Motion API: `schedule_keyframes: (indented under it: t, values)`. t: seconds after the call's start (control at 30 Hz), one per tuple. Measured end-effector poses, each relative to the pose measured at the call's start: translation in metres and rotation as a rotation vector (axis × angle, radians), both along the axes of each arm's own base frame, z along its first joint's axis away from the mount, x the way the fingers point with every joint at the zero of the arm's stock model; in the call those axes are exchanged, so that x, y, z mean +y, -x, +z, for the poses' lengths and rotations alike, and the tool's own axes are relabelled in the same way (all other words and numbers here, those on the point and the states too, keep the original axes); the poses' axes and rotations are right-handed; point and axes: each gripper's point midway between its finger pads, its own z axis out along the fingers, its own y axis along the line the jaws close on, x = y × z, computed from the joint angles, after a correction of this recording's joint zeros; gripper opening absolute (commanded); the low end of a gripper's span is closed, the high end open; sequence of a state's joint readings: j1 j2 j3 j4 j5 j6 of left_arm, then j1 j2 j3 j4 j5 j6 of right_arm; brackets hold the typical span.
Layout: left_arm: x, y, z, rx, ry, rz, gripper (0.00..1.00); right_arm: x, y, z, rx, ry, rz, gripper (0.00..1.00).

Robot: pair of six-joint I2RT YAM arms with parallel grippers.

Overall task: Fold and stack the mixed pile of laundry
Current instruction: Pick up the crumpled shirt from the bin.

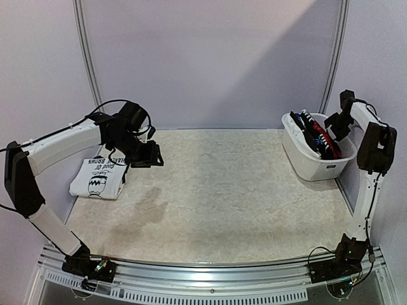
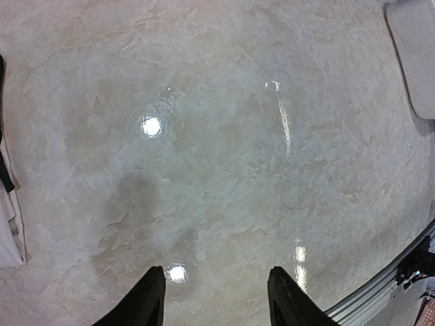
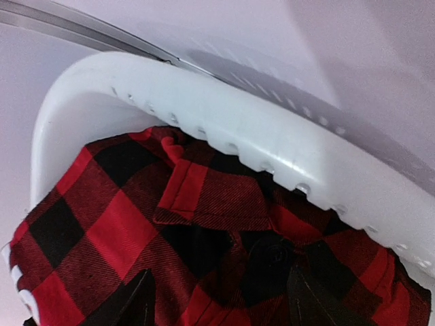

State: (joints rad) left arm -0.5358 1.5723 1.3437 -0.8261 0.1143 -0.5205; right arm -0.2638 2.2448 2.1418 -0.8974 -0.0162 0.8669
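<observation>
Nearest me, right across the table (image 1: 222,197) from the white tub (image 3: 258,129), the white T-shirt (image 1: 98,178) lies folded flat. Just on the tub side of it, my left gripper (image 2: 216,272) hangs over bare tabletop, jaws apart with nothing between them. Farthest off, my right gripper (image 3: 221,278) is down at the tub's mouth, jaws spread over the red-black plaid (image 3: 115,224), which tops the pile in the tub; I don't judge it clamped yet. To do this pick well, I'd settle onto the raised fold just inside the rim and pinch that garment alone. Then I'd lift straight up until the cloth clears the tub wall before swinging out to open table.
</observation>
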Motion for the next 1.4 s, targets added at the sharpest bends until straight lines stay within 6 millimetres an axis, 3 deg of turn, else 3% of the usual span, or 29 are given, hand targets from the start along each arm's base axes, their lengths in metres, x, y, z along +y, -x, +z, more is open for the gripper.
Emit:
schedule_keyframes:
  t: [0.2, 0.27, 0.43, 0.6, 0.9, 1.07, 1.2, 1.27, 1.4]
  values:
    - [0.000, -0.002, -0.008, 0.018, -0.012, 0.016, 0.50, 0.001, -0.002, -0.022, 0.044, 0.010, 0.002, 0.66]
    - [0.000, -0.002, -0.011, 0.026, -0.017, 0.023, 0.50, 0.001, -0.002, -0.028, 0.056, 0.012, 0.004, 0.61]
    - [-0.002, -0.004, -0.015, 0.037, -0.023, 0.029, 0.49, 0.003, -0.003, -0.041, 0.075, 0.000, 0.015, 0.22]
    - [-0.006, -0.010, -0.008, 0.019, -0.015, 0.029, 0.48, 0.006, -0.006, -0.050, 0.070, -0.025, 0.023, 0.01]
    - [-0.010, -0.010, -0.007, 0.017, -0.009, 0.020, 0.46, 0.009, -0.005, -0.035, 0.042, -0.042, 0.032, 0.00]
    - [-0.012, -0.009, -0.006, 0.015, -0.004, 0.007, 0.46, 0.016, -0.001, 0.023, -0.049, 0.004, 0.037, 0.00]
    - [-0.015, -0.009, -0.004, 0.013, 0.006, -0.016, 0.46, 0.030, 0.008, 0.100, -0.182, 0.081, 0.049, 0.00]
    - [-0.017, -0.008, -0.004, 0.014, 0.009, -0.025, 0.46, 0.047, 0.016, 0.141, -0.258, 0.122, 0.073, 0.00]
    - [-0.019, -0.006, -0.003, 0.015, 0.018, -0.048, 0.46, 0.081, 0.027, 0.196, -0.375, 0.173, 0.142, 0.00]
